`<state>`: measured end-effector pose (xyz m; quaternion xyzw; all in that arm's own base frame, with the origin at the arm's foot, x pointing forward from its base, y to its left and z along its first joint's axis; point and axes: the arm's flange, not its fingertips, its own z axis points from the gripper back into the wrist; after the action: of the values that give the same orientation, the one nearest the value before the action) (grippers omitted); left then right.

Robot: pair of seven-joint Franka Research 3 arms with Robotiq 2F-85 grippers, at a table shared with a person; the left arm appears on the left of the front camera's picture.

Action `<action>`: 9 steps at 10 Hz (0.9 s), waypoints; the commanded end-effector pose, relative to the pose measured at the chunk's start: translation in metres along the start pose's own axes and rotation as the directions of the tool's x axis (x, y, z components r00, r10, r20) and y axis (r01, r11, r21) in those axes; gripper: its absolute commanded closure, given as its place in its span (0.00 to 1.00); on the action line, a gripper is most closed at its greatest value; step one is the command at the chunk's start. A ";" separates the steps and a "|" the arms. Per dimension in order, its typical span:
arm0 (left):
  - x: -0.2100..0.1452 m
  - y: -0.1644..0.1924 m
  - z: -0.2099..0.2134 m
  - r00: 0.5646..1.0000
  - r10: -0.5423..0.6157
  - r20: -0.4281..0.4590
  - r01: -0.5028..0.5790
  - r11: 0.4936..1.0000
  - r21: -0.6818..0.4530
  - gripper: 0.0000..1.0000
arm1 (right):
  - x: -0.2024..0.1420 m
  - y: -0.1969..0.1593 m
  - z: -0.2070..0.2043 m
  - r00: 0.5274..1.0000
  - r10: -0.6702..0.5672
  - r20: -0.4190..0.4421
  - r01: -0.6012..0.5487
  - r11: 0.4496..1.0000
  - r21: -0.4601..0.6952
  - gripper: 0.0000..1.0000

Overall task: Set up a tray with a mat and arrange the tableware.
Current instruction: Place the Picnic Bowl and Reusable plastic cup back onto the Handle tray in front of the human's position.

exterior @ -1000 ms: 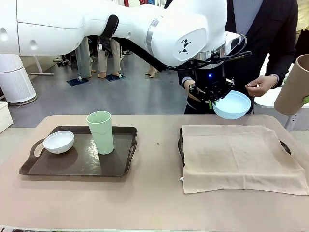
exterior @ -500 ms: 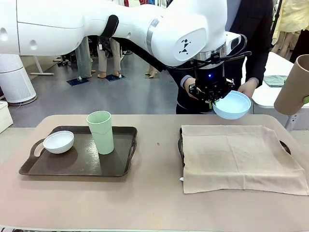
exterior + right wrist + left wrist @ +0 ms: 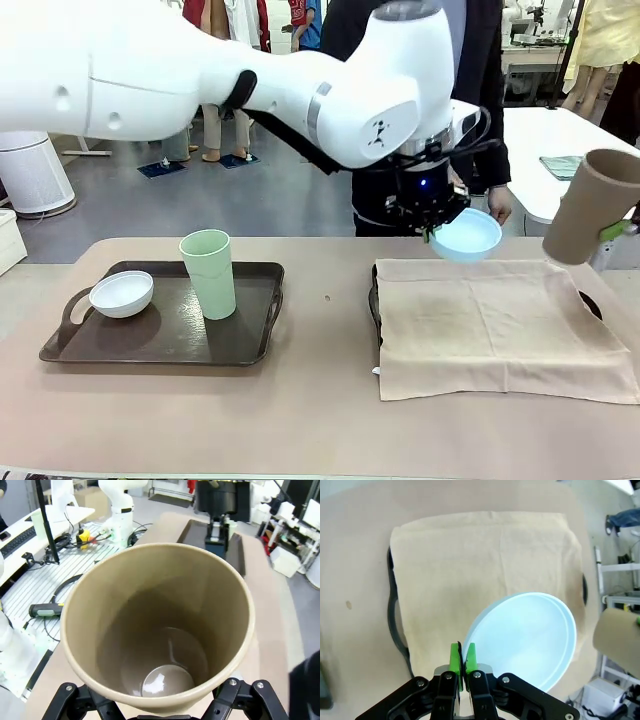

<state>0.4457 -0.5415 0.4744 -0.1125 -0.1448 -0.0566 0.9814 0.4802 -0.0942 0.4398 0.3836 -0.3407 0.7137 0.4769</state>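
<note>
Status: left gripper [image 3: 430, 224] hangs upper right of centre in the front view, jaws pinched shut on the rim of the blue bowl [image 3: 466, 236]. Bowl is in the air, tilted, just above the far edge of the mat [image 3: 490, 330].

Left wrist view: green pads [image 3: 455, 656] clamp the bowl [image 3: 525, 640] rim at lower centre. The mat [image 3: 470, 565] spreads behind it, and the right tray's [image 3: 395, 625] dark rim and handle poke out along the mat's left side.

Right gripper [image 3: 158, 716] has its jaws spread wide and gripping the tan cup [image 3: 160, 625] by its sides, mouth facing the camera. In the front view the cup [image 3: 590, 205] sits at the right edge, tilted, off the table [image 3: 300, 420], above the mat's far right corner.

Mat is draped over the right tray [image 3: 374, 300], wrinkled, overhanging its near edge.

Left tray [image 3: 160, 345], lower left of the frame: white bowl [image 3: 121, 292] at its left end, green cup [image 3: 208, 273] upright near the middle, the two apart.

Person stands behind the table, one hand [image 3: 497, 205] just right of the blue bowl.
</note>
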 end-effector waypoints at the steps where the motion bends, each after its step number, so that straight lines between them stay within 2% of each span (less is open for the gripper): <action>1: 0.001 0.014 -0.018 1.000 0.006 -0.021 -0.006 1.000 -0.009 0.96 | -0.026 -0.010 -0.002 1.000 -0.030 -0.009 0.030 0.996 0.079 0.16; 3: 0.002 0.022 -0.039 0.999 0.010 -0.047 -0.011 1.000 -0.014 0.96 | -0.049 -0.014 -0.011 0.997 -0.068 -0.028 0.070 0.993 0.098 0.16; 9: 0.006 0.028 -0.090 0.994 -0.008 -0.111 0.011 1.000 0.023 0.96 | -0.100 -0.032 -0.024 1.000 0.002 -0.011 0.000 0.992 0.123 0.16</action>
<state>0.4749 -0.5358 0.3832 -0.0905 -0.0953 -0.0571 0.9897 0.5223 -0.1010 0.3514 0.4138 -0.2925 0.7249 0.4666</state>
